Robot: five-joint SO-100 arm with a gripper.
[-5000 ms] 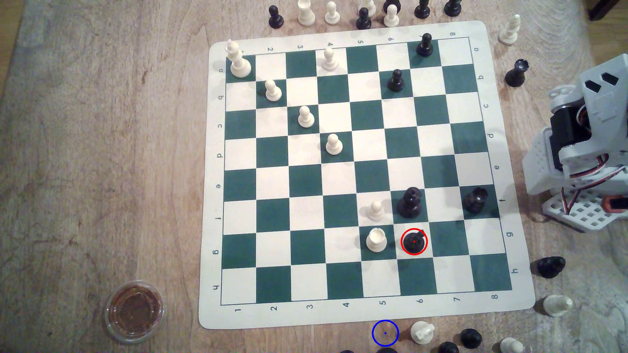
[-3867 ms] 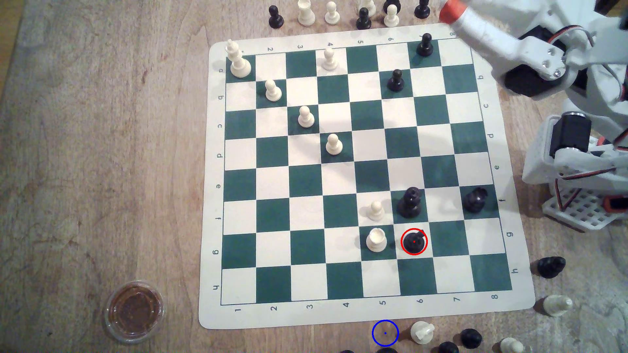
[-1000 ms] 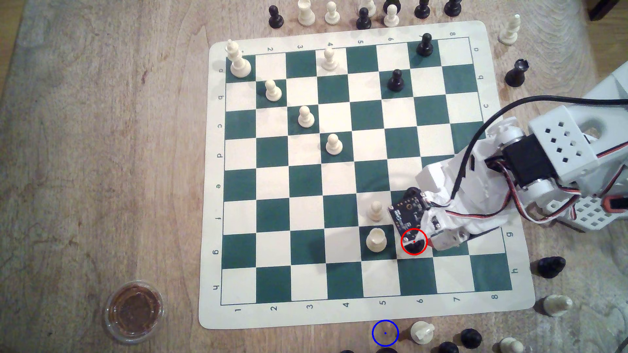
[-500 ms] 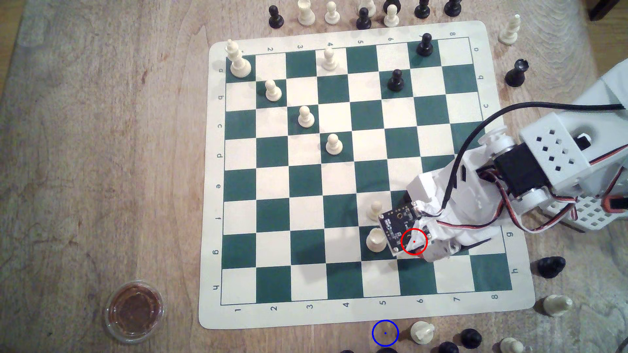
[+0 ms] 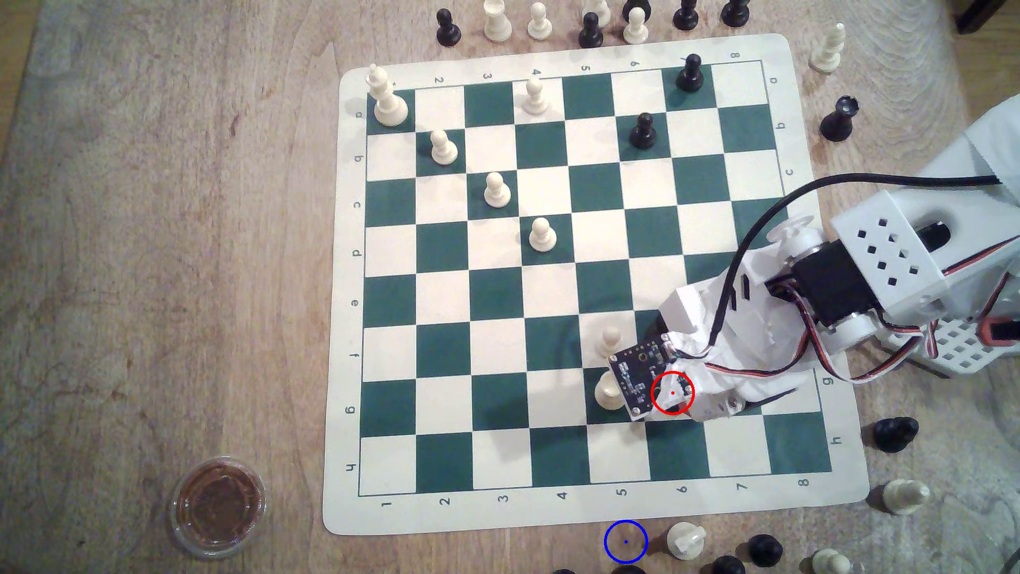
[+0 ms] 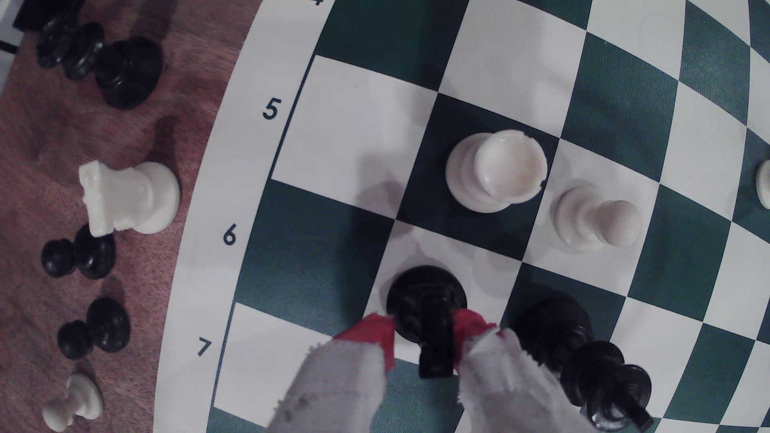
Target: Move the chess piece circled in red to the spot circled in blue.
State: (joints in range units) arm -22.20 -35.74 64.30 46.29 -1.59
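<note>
Under the wrist cam, nearest the lens: gripper (image 6: 425, 333), red-taped tips flanking the chess piece (image 6: 425, 299), one per side of its upper part. Jaws narrow around it; can't tell if tips actually press, so grip not confirmed. Piece upright on its white sq at file 6, base flat on the board (image 6: 354, 137).

Change vs 1 s ago (ext view): arm has come further over and lower, gripper still covers the red ring (image 5: 672, 392) area, hiding the black piece. So approach is over, grasp step in hand; nothing lifted yet.

Neighbours, wrist view: tall black piece (image 6: 554, 329) just beside one finger, risk of a knock on lift. White rook (image 6: 496, 170) one sq off, white pawn (image 6: 596, 220) past it.

Farther, ext view: the spot (image 5: 625, 541), blue ring on bare wood off the board edge, approx 7 o'clock from the red ring. White piece (image 5: 685, 541) just beside it at 3 o'clock, so drop needs care. Sauce cup (image 5: 218, 505) well apart.
</note>
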